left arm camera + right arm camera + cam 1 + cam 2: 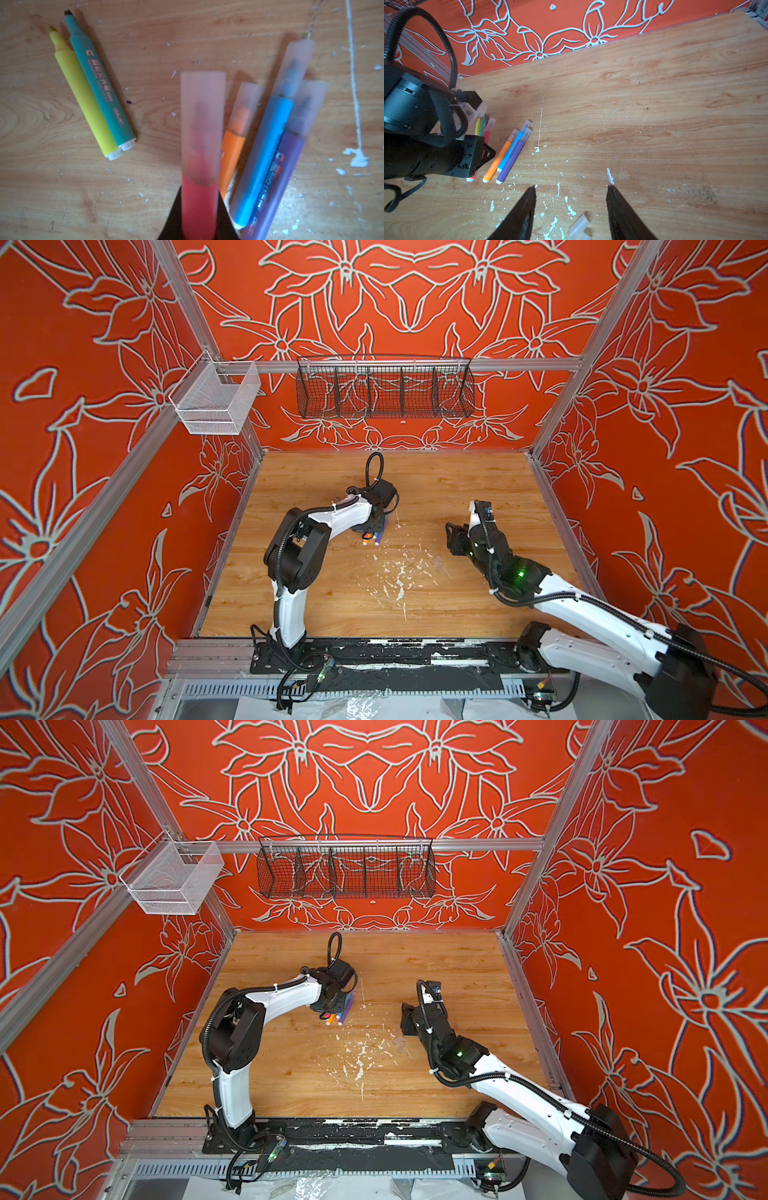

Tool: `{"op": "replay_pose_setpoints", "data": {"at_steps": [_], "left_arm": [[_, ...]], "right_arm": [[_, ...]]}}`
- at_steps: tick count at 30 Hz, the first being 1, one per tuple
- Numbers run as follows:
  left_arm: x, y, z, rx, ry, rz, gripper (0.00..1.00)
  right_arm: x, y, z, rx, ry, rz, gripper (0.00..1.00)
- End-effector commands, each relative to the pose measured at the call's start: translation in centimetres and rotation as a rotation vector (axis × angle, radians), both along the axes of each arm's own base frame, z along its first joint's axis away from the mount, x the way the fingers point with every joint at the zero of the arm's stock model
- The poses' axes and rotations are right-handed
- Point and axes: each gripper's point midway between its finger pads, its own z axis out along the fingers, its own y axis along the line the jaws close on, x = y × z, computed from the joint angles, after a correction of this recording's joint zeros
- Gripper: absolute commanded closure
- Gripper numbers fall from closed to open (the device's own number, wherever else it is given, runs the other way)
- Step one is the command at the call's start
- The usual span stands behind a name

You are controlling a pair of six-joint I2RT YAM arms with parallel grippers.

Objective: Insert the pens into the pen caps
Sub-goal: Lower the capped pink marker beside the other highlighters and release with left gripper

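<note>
Your left tool (200,199) is clamped on the capped pink-red pen (198,209), just beside the capped orange pen (230,162), blue pen (261,158) and purple pen (284,176). A careless release could send it rolling into them. The yellow pen (83,93) and green pen (99,83) lie uncapped. Your right tool (571,189) stands half open and empty over two touching clear caps (579,226) on the worktop (654,124). Closing there would touch neither.

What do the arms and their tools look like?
The left arm and right arm: white link shells, black joint housings, black corrugated cables with white ties. A green light glows on the right arm. The right tool has black tapered fingers.
</note>
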Motion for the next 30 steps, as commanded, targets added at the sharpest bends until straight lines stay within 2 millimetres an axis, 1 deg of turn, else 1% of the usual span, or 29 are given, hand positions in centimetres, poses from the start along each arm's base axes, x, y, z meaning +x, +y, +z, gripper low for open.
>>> {"op": "replay_pose_setpoints", "data": {"at_steps": [1,8,13,15,19,21,25,27,28,30], "left_arm": [[-0.4,1.1,-0.1,0.038,0.033,0.033,1.00],[-0.3,1.5,-0.7,0.026,0.055,0.045,1.00],[-0.1,1.3,-1.2,0.016,0.074,0.038,1.00],[-0.1,1.1,-1.4,0.010,0.084,0.036,0.99],[0.0,1.4,-1.7,0.014,0.095,0.043,0.92],[-0.1,1.4,-1.9,0.012,0.101,0.045,0.90],[-0.2,0.6,-1.8,-0.029,0.118,0.028,0.85],[-0.3,0.3,-1.6,-0.047,0.129,0.019,0.77],[-0.4,0.2,-1.6,-0.051,0.135,0.019,0.75],[-0.4,0.1,-1.6,-0.052,0.140,0.017,0.75]], "right_arm": [[0.1,0.2,0.1,0.053,0.029,0.004,0.44],[0.5,-0.5,-1.1,0.108,0.087,-0.016,0.46],[0.7,-0.6,-1.7,0.129,0.118,-0.020,0.47],[0.8,-0.6,-2.0,0.133,0.129,-0.022,0.47],[0.9,-0.4,-2.5,0.143,0.154,-0.019,0.48],[0.9,-0.3,-2.6,0.149,0.165,-0.017,0.49],[1.0,-0.2,-3.0,0.156,0.184,-0.017,0.49],[1.0,-0.2,-3.2,0.160,0.192,-0.016,0.50],[1.0,-0.1,-3.2,0.163,0.197,-0.015,0.50],[1.0,-0.1,-3.4,0.169,0.206,-0.015,0.51]]}}
